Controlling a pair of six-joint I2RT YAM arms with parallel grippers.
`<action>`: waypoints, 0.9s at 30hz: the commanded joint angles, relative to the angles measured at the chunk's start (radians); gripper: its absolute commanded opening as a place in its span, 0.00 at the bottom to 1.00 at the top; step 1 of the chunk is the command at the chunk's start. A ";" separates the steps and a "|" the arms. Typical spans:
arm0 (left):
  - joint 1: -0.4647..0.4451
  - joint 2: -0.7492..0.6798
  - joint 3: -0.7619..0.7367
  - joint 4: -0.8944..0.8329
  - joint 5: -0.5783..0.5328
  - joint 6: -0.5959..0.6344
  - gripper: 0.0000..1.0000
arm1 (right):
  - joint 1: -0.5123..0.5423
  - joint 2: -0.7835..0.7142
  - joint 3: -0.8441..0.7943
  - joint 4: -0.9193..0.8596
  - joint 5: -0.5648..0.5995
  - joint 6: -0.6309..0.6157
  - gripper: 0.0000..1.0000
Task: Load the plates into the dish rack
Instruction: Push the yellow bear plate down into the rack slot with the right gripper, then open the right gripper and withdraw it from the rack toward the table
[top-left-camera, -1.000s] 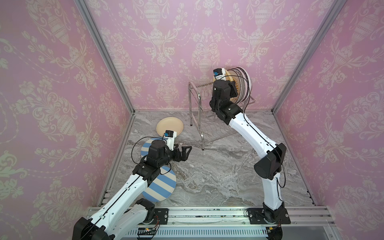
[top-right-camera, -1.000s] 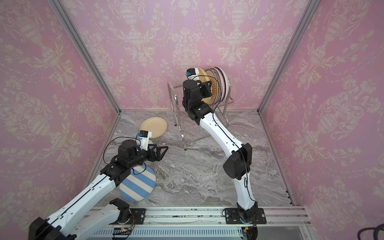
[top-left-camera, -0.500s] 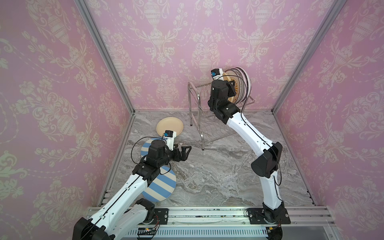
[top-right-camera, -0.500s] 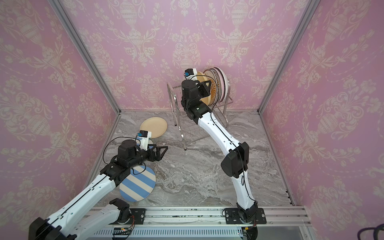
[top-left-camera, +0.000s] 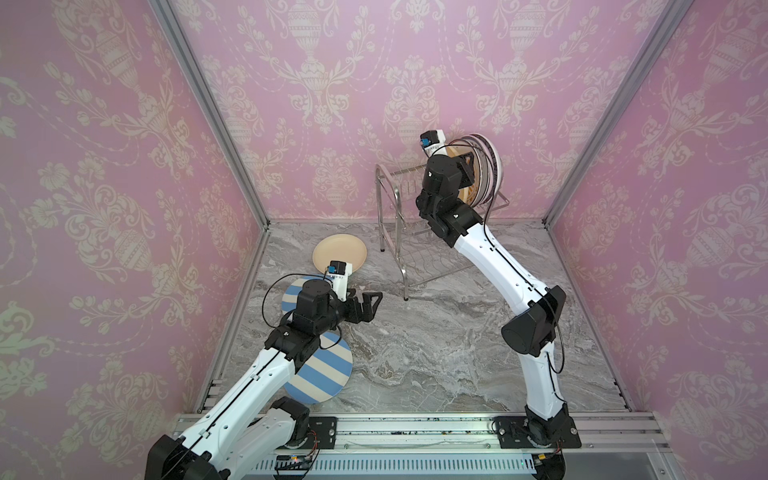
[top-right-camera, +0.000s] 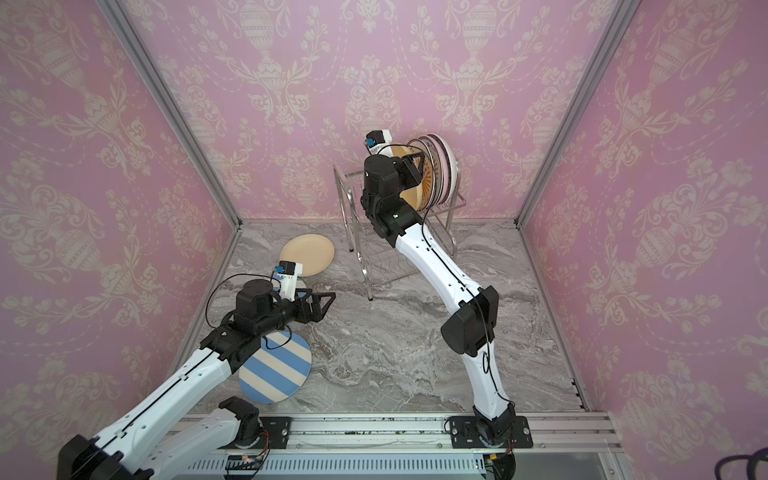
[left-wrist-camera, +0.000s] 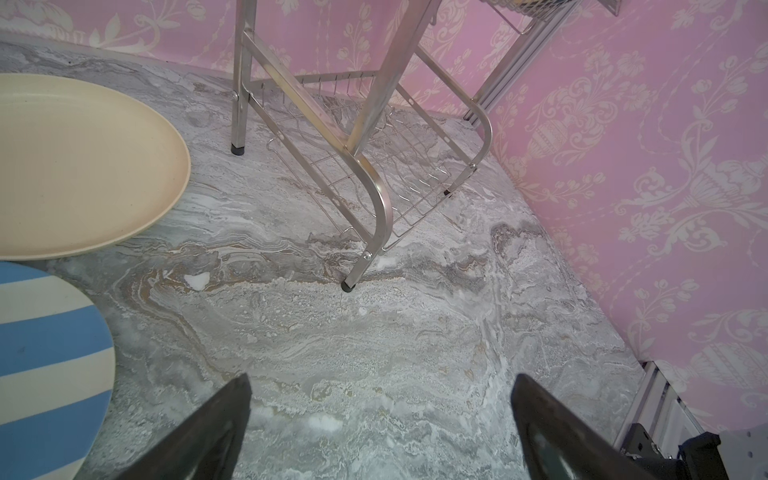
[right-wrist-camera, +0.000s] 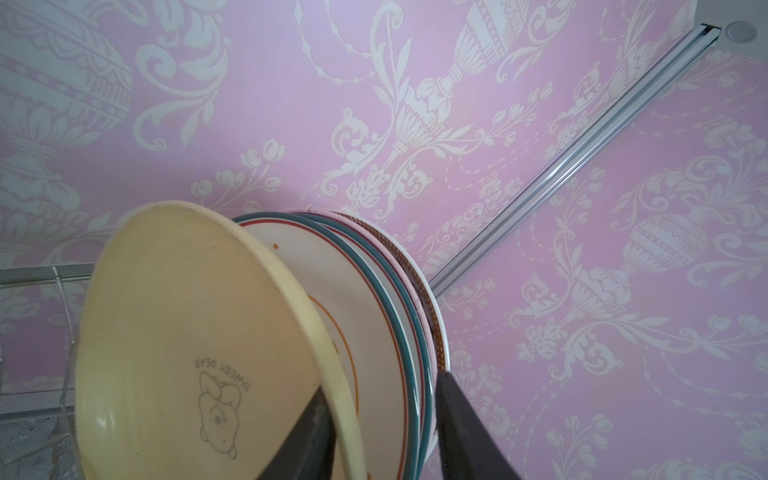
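Right wrist view: I am looking along the upper tier of the dish rack (left-wrist-camera: 382, 199), where a cream plate (right-wrist-camera: 187, 332) is standing on edge, leaning against the racked plates (right-wrist-camera: 353, 282) behind it.
My right gripper (right-wrist-camera: 382, 386): its jaws are standing parted on either side of the cream plate's rim, not pinching it.
My left gripper (left-wrist-camera: 382, 376): it is hovering over the marble table (left-wrist-camera: 374, 332) near the rack's front foot, jaws wide apart and holding nothing.
Plates waiting: a second cream plate (top-left-camera: 338, 253) is lying flat near the rack's foot; two blue-striped plates (top-left-camera: 322, 370) are lying farther from the rack, partly under my left arm.
Handling: I am judging these plates to be stiff, smooth and slippery at the edge; the cream ones look matte and probably light, the glazed ones likely breakable if knocked.
Where to hold: I am judging the thin rim to be the best place, pads on both faces, since a plate lying flat offers only its raised lip.
Hidden: I cannot see whether the leaning plate's lower edge is sitting in a rack slot.
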 joint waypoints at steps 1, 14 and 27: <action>0.015 -0.006 0.022 -0.061 -0.062 0.035 0.99 | 0.009 -0.031 0.029 -0.029 -0.008 0.014 0.47; 0.044 -0.013 0.063 -0.131 -0.149 0.050 0.99 | 0.012 -0.114 0.044 -0.347 -0.059 0.243 0.82; 0.084 0.006 0.166 -0.230 -0.302 0.096 0.99 | 0.033 -0.386 -0.113 -0.543 -0.212 0.491 0.93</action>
